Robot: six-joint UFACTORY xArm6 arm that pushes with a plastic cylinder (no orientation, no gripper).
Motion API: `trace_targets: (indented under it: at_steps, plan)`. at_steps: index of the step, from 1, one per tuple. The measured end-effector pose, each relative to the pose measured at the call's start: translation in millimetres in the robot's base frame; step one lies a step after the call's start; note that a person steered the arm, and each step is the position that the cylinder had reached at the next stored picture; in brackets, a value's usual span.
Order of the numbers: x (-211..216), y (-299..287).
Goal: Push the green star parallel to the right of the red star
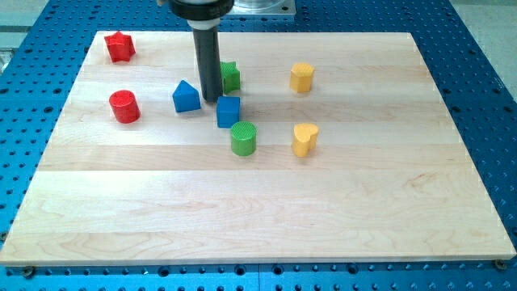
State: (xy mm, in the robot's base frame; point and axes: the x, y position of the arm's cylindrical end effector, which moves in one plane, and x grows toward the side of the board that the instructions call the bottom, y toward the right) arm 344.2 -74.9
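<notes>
In the camera view, we see my tip (210, 99) standing on the wooden board (258, 218), touching or almost touching the left side of the green star (231, 77), which is partly hidden behind the rod. The tool is only a bare rod, so it has nothing to open or close, and it clamps on nothing. The red star (119, 47) lies well apart, at the view's top left corner.

The risk, in our judgement, is the direction: from this side, a push sends the green star toward the view's right, away from the red star. The blue cube (228, 111) sits just below the tip and the blue house-shaped block (186, 96) is near on the left (both could be knocked when the tip goes around). The green cylinder (243, 138) is also close.

We see no containers on the board.
</notes>
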Motion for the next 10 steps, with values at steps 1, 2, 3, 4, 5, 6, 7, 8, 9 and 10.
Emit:
trace_targets:
  at_steps: [1, 2, 3, 4, 5, 6, 7, 8, 9, 10]
  plan:
    - [-36.0, 22.1]
    - [-38.1, 29.1]
    - [-36.7, 55.9]
    - [-33.4, 81.1]
    - [-42.7, 90.5]
    - [-32.7, 114.2]
    - [-32.7, 139.5]
    - [-49.5, 134.1]
    - [-64.1, 131.4]
    - [-87.8, 107.4]
